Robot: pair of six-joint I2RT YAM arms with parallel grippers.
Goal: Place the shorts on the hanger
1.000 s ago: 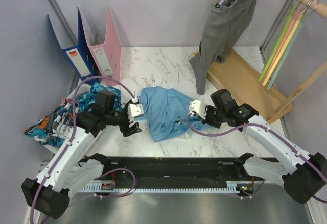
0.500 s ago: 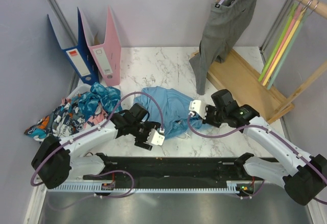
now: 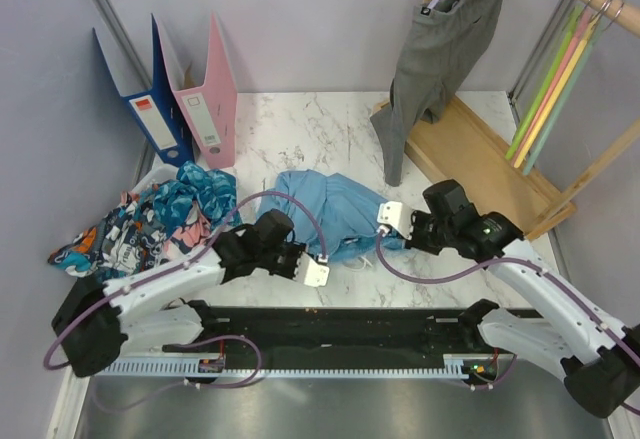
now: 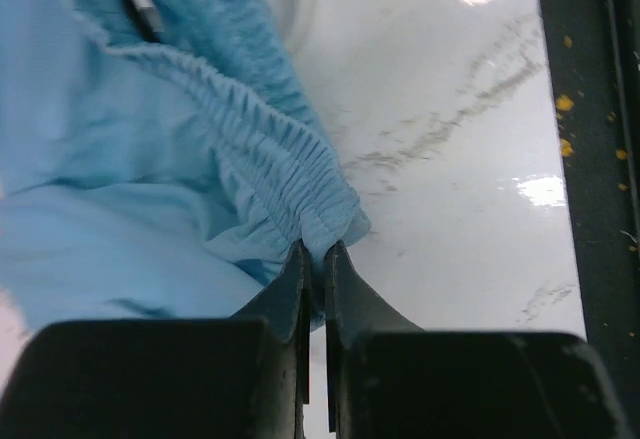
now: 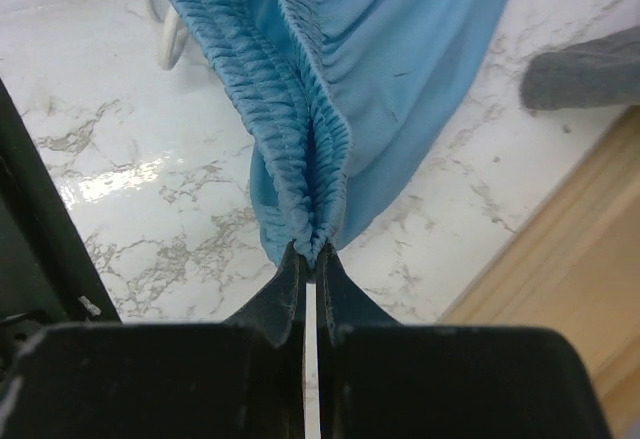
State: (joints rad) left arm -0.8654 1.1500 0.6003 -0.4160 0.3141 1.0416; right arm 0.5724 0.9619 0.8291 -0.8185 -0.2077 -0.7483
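Observation:
The light blue shorts (image 3: 330, 214) lie crumpled on the marble table between my two arms. My left gripper (image 3: 318, 271) sits at their near edge; in the left wrist view it (image 4: 315, 249) is shut on a corner of the gathered waistband (image 4: 250, 149). At the shorts' right side, my right gripper (image 3: 388, 217) is also shut on the waistband, which bunches at its tips (image 5: 313, 251) with the shorts (image 5: 390, 69) spreading beyond. A white drawstring (image 5: 170, 39) trails on the table. The lime hanger (image 3: 541, 92) hangs from the wooden rail at the far right.
A grey garment (image 3: 440, 59) hangs on the wooden rack, whose base (image 3: 480, 159) lies just right of my right gripper. Binders (image 3: 205, 99) stand at the back left, above a pile of patterned clothes (image 3: 150, 219). A black mat (image 3: 340, 324) runs along the near edge.
My left arm swung from the shorts' left side round to their near edge, and its gripper shut on the waistband. My right gripper shifted slightly right, still holding the shorts.

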